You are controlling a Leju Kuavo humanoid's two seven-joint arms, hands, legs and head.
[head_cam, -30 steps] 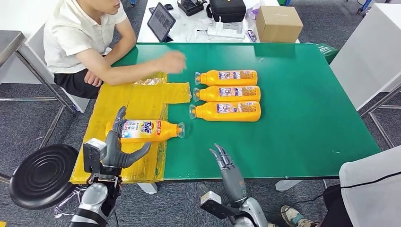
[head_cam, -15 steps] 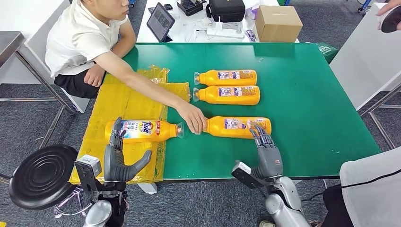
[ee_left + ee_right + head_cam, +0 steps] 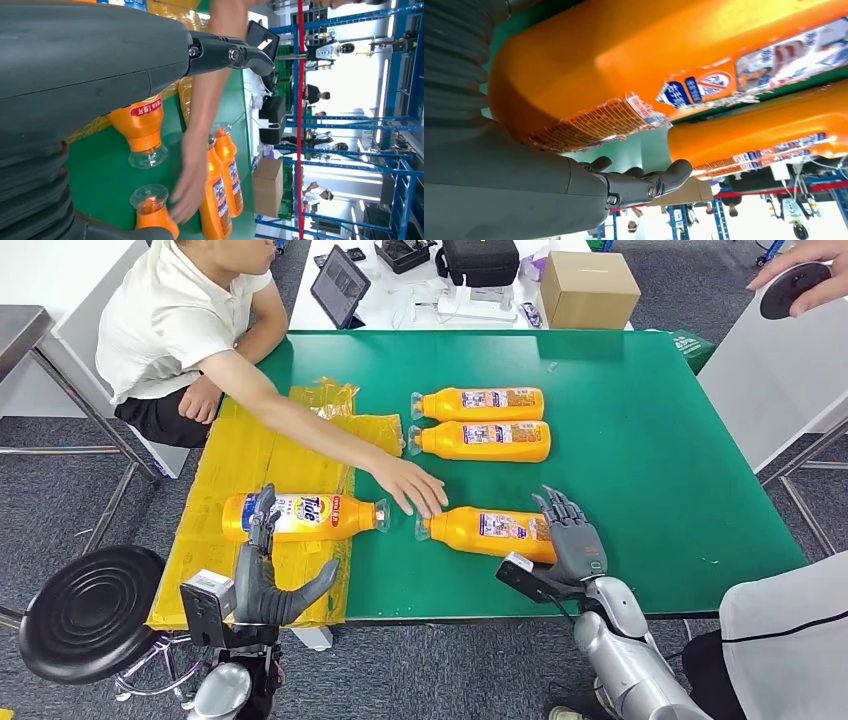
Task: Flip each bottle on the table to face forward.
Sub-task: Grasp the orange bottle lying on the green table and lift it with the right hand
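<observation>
Right hand: I see it cupped over the base end of the near bottle, fingers spread, touching; whether it grips I cannot tell.
Left hand: released, fingers apart, just near of the Tide bottle on the yellow sheet.
Far bottles: side by side, mid-surface.
Person's hand: beside the near bottle's cap.

A robotics lab or workshop. Blue steel racking rises behind the green table. A tablet and cardboard box sit beyond it.
</observation>
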